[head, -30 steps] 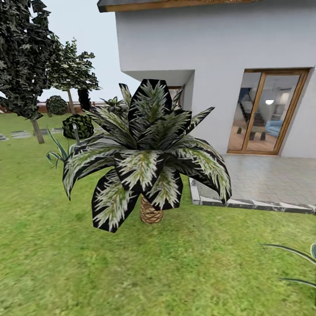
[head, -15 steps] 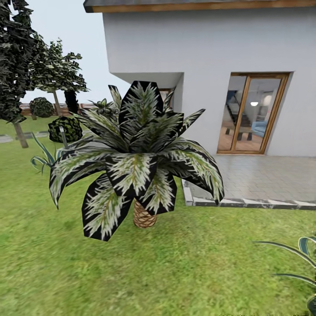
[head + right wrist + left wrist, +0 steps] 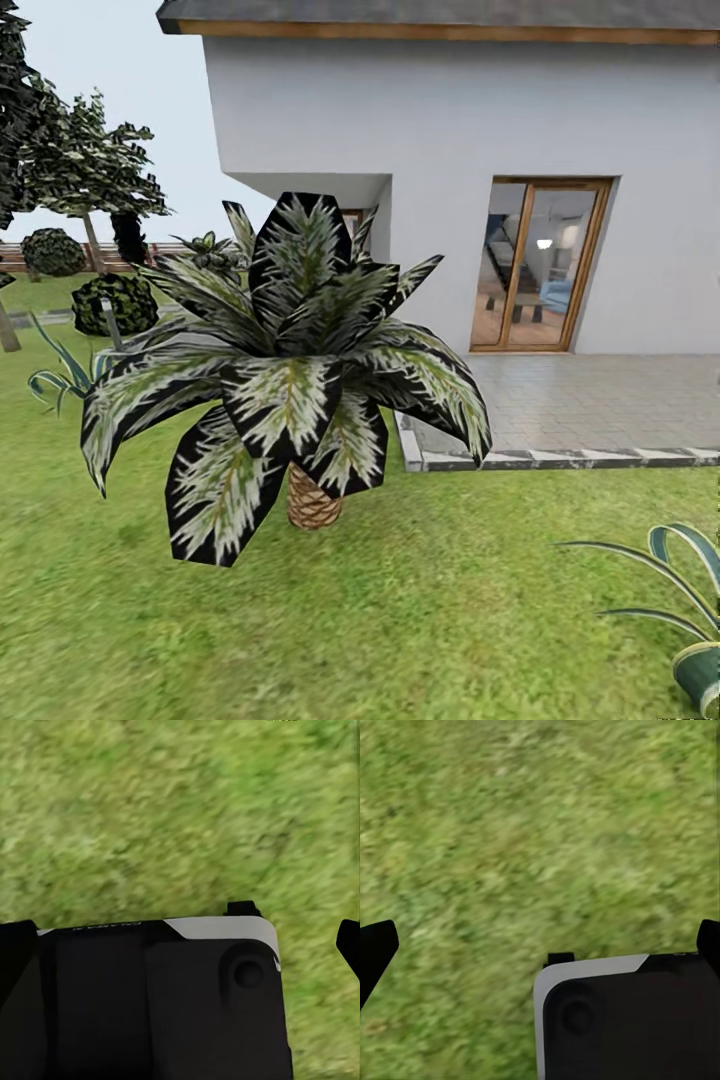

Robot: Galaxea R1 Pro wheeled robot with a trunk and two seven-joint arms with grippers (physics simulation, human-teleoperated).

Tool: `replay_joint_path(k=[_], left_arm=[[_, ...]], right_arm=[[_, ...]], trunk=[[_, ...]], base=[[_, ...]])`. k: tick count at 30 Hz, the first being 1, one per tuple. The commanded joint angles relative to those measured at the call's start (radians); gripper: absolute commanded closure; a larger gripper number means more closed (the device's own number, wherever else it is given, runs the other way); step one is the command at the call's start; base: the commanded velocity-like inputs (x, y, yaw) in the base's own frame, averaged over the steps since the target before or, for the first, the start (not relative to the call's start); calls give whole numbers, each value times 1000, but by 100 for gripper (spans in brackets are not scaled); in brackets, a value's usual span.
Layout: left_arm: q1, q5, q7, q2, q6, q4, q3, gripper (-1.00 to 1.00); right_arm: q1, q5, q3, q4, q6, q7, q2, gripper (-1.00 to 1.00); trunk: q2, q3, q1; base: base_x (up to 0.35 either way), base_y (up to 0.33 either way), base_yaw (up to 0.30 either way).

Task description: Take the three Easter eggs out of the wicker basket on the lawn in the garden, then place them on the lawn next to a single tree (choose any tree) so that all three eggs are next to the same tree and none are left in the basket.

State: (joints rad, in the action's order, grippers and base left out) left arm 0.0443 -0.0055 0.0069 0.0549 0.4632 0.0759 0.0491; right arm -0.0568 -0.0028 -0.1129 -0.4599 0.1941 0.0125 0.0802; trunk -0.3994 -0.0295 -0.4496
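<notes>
The Easter eggs and the wicker basket are out of view. The lawn (image 3: 420,610) spreads across the garden in front of me. Dark-leaved trees (image 3: 88,170) stand far off at the left by a brown fence (image 3: 20,258). In the left wrist view my left gripper (image 3: 540,949) hangs open over bare grass (image 3: 525,832), its black fingertips (image 3: 375,949) far apart with nothing between them. In the right wrist view my right gripper (image 3: 180,945) is likewise open over grass (image 3: 150,810), empty, with part of my own dark body under it.
A short palm (image 3: 290,370) with a scaly trunk stands close ahead. Behind it are the white house (image 3: 450,120), a glass door (image 3: 535,265) and grey paving (image 3: 580,400). A spiky plant (image 3: 685,610) sits at the lower right, round bushes (image 3: 115,303) at the left.
The whole head picture has slid to the left: the camera has turned rightward. More of the spiky plant at the lower right has come into sight. Nothing in the garden itself moved.
</notes>
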Motion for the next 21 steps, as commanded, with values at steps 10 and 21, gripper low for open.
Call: replay_joint_path(k=[10,21], left_arm=[[0,-1,1,0,3,-1,4,-100],[0,-1,1,0,3,-1,4,-100]], right_arm=[[0,0,-7,-2,4,1,1,-100],[0,0,-7,-2,4,1,1,-100]], trunk=[[-1,-15,0],[-1,-25,0]], base=[[1,55,-103],[0,28,-40]])
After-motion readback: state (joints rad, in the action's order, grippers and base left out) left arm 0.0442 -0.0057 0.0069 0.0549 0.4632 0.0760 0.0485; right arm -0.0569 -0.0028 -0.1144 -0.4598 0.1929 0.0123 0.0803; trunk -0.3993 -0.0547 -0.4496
